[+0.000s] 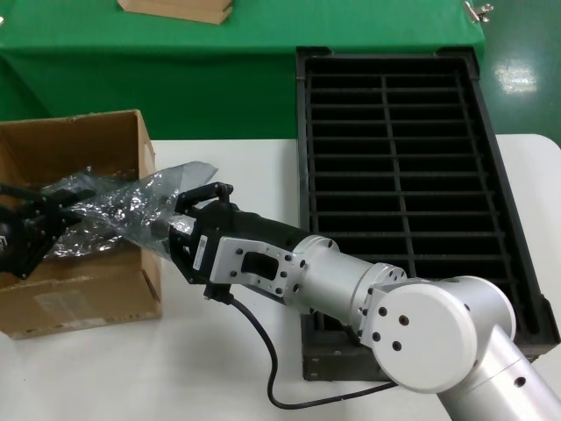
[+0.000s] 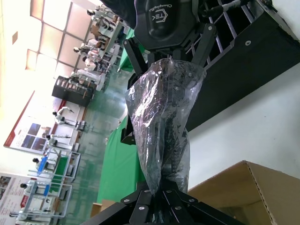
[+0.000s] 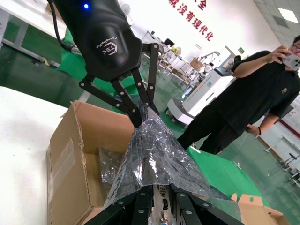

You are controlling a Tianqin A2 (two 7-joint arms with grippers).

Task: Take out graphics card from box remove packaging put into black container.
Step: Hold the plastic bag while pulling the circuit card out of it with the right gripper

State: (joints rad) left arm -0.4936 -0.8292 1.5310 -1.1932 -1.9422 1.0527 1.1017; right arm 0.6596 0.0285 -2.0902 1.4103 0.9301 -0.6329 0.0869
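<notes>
The crinkled grey-blue packaging (image 1: 114,206) is stretched in the air over the open brown box (image 1: 79,289), between my two grippers. My left gripper (image 1: 54,210) is shut on the bag's closed end, seen close in the left wrist view (image 2: 164,199). My right gripper (image 1: 173,230) is at the bag's open end, shut on the graphics card's silver bracket (image 3: 168,206), which sticks out of the bag (image 3: 154,154). The rest of the card is hidden inside the bag. The black container (image 1: 394,175) stands to the right of the box with its slots empty.
A flat tan board (image 1: 175,9) lies on the green cloth at the back. More dark crinkled bags (image 3: 112,164) lie in the box. My right arm's cable (image 1: 263,360) loops over the white table. A person (image 3: 243,93) stands beyond the table.
</notes>
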